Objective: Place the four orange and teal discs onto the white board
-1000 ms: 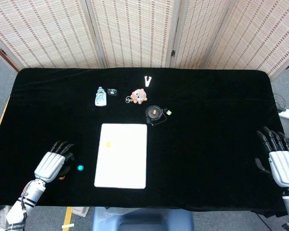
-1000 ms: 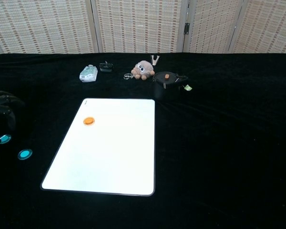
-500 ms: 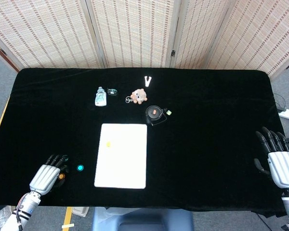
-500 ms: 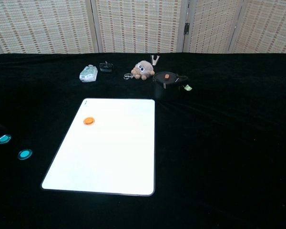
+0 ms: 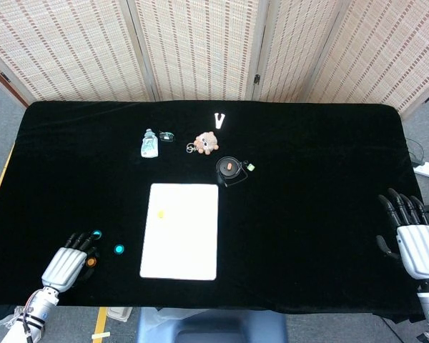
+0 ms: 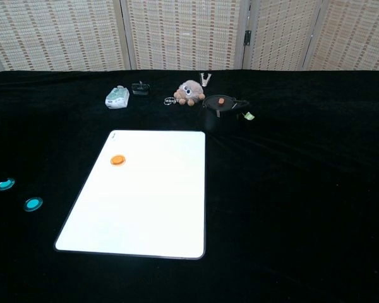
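Note:
The white board lies flat near the table's front, and one orange disc rests on its far left part. Left of the board, two teal discs lie on the black cloth, one nearer the board and one further out. A second orange disc sits beside the thumb of my left hand, which lies flat at the front left edge, fingers straight, holding nothing. My right hand hovers at the far right edge with its fingers spread and empty.
Behind the board stand a small bottle, a plush toy, a black round case with an orange spot, a green bit and a white clip. A folding screen closes off the back.
My left hand has drawn back toward the front left corner, uncovering a teal disc and an orange disc that stay on the cloth. The right hand has hardly moved.

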Motion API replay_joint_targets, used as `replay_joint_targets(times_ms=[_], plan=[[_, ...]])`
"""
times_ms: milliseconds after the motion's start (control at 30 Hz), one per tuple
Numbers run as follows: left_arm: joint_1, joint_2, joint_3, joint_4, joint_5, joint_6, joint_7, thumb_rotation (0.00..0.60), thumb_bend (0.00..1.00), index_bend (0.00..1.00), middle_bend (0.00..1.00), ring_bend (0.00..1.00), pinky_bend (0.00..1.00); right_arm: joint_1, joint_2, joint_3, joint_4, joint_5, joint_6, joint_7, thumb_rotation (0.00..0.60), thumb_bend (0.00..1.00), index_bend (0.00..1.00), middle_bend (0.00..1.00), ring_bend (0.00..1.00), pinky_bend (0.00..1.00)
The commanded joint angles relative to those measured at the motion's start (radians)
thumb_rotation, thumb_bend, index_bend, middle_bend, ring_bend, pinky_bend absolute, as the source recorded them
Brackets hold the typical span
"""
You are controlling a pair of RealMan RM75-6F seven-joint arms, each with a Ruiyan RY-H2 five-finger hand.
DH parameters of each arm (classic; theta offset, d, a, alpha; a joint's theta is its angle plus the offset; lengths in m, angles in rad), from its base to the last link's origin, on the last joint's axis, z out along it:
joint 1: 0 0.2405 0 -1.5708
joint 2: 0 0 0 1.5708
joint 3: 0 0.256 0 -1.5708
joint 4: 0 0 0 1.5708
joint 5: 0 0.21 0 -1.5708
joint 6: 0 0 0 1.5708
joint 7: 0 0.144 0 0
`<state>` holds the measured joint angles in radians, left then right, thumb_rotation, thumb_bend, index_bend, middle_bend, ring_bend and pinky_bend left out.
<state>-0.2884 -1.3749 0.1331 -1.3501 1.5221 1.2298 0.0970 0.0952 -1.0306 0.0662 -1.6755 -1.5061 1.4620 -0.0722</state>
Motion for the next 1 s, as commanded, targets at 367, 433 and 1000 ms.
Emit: replay_joint_targets(times_ms=[367, 433, 1000], plan=[[0.006, -0.019, -0.015, 0.028, -0.004, -0.022, -0.007, 0.6, 0.44, 0.42, 0.15, 0.04, 0.0, -0.005, 0.001, -0.003, -0.003, -0.001, 0.005, -0.003, 0.6, 0.43, 0.0, 0.0, 0.0, 0.0], [0.006, -0.02, -0.017, 0.031, -0.004, -0.028, -0.007, 0.6, 0.44, 0.42, 0.15, 0.04, 0.0, -0.005, 0.001, -0.003, -0.003, -0.001, 0.006, -0.003, 0.6, 0.43, 0.0, 0.0, 0.0, 0.0], [0.011, -0.031, -0.035, 0.073, -0.008, -0.038, -0.025, 0.6, 0.44, 0.47, 0.15, 0.05, 0.0, -0.007, 0.001, -0.004, -0.011, -0.001, 0.008, -0.013, 0.6, 0.43, 0.0, 0.0, 0.0, 0.0]])
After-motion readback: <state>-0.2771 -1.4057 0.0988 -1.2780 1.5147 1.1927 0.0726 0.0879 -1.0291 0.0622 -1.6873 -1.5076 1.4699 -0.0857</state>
